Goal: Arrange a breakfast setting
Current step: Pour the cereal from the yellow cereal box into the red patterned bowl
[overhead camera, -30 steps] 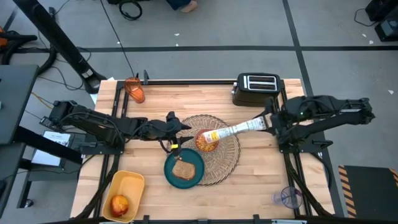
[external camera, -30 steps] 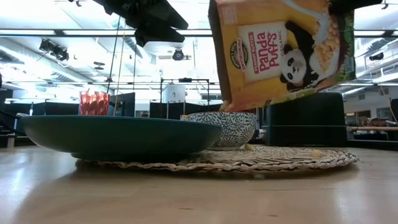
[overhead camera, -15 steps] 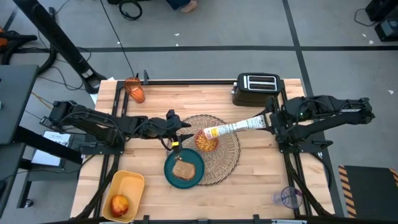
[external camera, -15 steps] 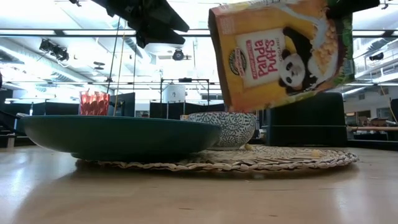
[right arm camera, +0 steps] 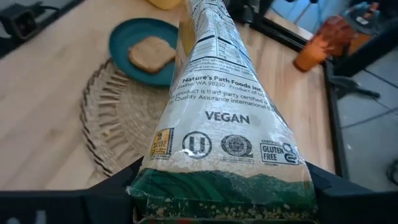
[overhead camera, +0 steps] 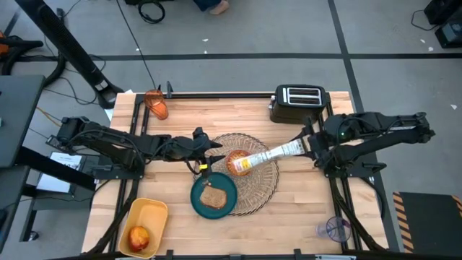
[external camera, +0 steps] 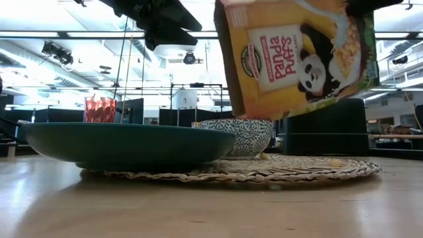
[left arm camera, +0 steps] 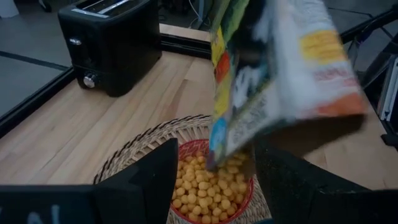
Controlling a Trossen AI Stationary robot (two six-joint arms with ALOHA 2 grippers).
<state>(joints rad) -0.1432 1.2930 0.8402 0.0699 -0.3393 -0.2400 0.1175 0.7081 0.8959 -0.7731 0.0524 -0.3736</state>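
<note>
A round woven straw placemat [overhead camera: 261,180] lies mid-table. On it stands a small bowl [overhead camera: 232,170], red inside and blue-patterned outside [external camera: 239,136], filled with yellow cereal puffs [left arm camera: 202,193]. A teal plate [overhead camera: 214,195] with a brown toast slice [overhead camera: 214,197] rests partly on the mat's near left edge. My right gripper [overhead camera: 306,143] is shut on a yellow Panda Puffs cereal box [overhead camera: 268,153], tilted over the bowl. My left gripper [overhead camera: 206,153] is open and empty beside the bowl's left side. The spoon is out of view. My right gripper pinches the cereal box at its closed bottom end [right arm camera: 217,186], one finger [right arm camera: 115,190] on each broad face. The fingers come from the table's right, along the box. The box is lifted clear and slants down, its open end [left arm camera: 233,146] over the bowl.
A black toaster [overhead camera: 297,103] stands at the far right. The orange cup [overhead camera: 156,105] lies at the far left corner. A red apple [overhead camera: 138,237] sits in a yellow container [overhead camera: 148,217] at the near left. A clear cup is at the near right.
My right gripper has tipped the cereal box up a little, then down again, and has shifted slightly toward the table's near side. The box's open end has stayed over the bowl.
</note>
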